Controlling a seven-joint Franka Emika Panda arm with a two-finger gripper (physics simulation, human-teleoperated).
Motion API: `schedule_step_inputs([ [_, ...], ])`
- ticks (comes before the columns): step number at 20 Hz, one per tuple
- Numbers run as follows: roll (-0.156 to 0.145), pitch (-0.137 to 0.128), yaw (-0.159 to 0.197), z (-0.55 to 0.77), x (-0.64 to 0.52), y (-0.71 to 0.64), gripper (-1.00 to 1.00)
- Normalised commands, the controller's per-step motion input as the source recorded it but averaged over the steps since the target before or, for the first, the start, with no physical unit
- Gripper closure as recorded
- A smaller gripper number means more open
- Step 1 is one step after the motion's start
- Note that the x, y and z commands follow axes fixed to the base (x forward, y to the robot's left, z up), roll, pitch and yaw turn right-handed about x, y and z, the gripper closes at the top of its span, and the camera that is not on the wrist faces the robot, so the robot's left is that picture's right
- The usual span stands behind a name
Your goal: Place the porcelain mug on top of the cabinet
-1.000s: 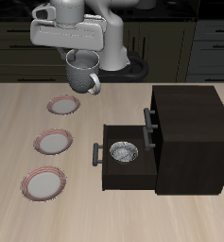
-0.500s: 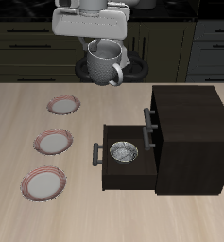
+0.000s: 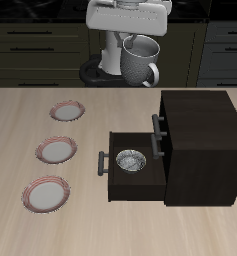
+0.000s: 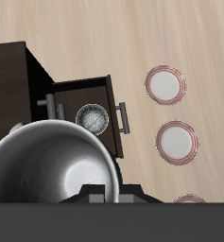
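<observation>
The porcelain mug (image 3: 138,61) is glossy pale grey-white, with its looped handle pointing toward the cabinet. My gripper (image 3: 136,42) is shut on its rim and holds it tilted, high in the air behind the table's back edge, short of the cabinet. In the wrist view the mug (image 4: 49,172) fills the lower left of the frame. The cabinet (image 3: 202,140) is a dark brown-black box on the table; its top is bare. Its bottom drawer (image 3: 130,175) is pulled open. The cabinet also shows in the wrist view (image 4: 11,85).
A small metallic bowl (image 3: 131,160) lies in the open drawer and shows in the wrist view (image 4: 93,117). Three red-rimmed plates (image 3: 57,149) lie in a row on the wooden table, away from the cabinet. Dark kitchen cupboards stand behind the table.
My gripper has carried the mug sideways toward the cabinet and slightly higher. The mug stays tilted in its grip. Nothing on the table has moved.
</observation>
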Motion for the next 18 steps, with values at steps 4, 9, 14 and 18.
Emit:
schedule_step_inputs([
  [4, 0.095, -0.016, 0.035, 0.20, -0.19, 0.62, 1.00],
  [9, 0.059, -0.026, 0.018, 0.32, -0.21, 0.53, 1.00],
  [14, 0.004, -0.013, -0.001, 0.20, 0.11, 0.27, 1.00],
  [18, -0.035, 0.005, -0.020, 0.11, 0.33, 0.16, 1.00],
])
